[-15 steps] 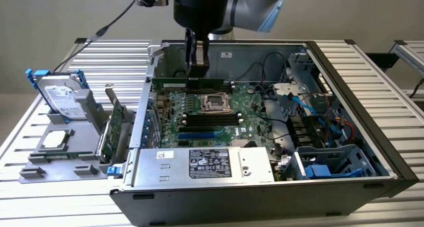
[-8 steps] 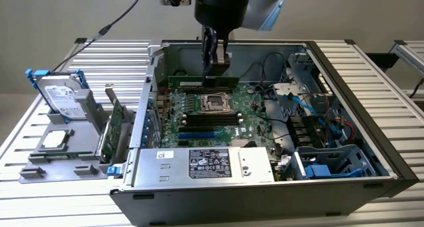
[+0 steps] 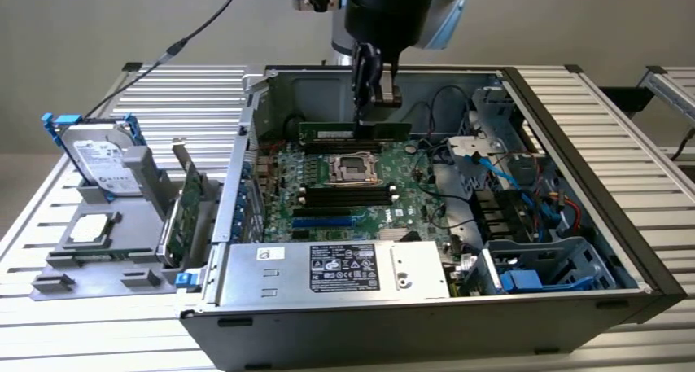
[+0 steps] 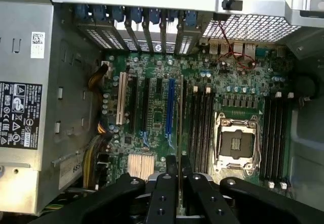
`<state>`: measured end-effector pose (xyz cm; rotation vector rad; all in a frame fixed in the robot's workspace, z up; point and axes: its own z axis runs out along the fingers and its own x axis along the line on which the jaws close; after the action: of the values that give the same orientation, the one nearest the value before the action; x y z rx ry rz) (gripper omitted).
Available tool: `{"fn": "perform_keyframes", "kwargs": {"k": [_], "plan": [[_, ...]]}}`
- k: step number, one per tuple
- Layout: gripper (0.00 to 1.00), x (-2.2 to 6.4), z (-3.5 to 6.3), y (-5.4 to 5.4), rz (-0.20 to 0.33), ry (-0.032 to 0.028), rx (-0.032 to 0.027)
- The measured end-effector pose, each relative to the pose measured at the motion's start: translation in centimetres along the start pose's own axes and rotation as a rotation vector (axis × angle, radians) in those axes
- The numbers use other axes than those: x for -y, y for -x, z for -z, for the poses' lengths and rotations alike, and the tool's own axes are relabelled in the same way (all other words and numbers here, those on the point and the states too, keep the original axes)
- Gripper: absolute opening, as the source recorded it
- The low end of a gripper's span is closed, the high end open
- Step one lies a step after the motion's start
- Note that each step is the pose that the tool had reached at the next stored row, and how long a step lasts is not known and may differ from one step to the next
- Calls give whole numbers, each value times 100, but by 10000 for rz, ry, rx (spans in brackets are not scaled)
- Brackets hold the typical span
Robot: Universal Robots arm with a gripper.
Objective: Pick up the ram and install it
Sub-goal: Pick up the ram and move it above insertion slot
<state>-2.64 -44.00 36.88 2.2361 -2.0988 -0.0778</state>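
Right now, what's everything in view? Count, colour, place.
table: one, silver slats, under everything
computer case: one, dark grey, open, on the table
motherboard: one, green, inside the case
power supply: one, silver, inside the case's near wall
hard drive: one, silver with blue rails, on the stand
expansion card: one, green, upright in the stand
stand: one, grey, exterior view's left of the case
ram: one, green, held over the motherboard
gripper: one, black, shut on the ram
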Motion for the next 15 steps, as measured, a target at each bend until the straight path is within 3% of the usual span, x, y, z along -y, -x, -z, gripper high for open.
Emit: {"fn": "perform_keyframes", "kwargs": {"k": [6,15], "plan": [[14,109,-80,170,0,1,0],[14,151,-211,392,-15,-3,2]]}}
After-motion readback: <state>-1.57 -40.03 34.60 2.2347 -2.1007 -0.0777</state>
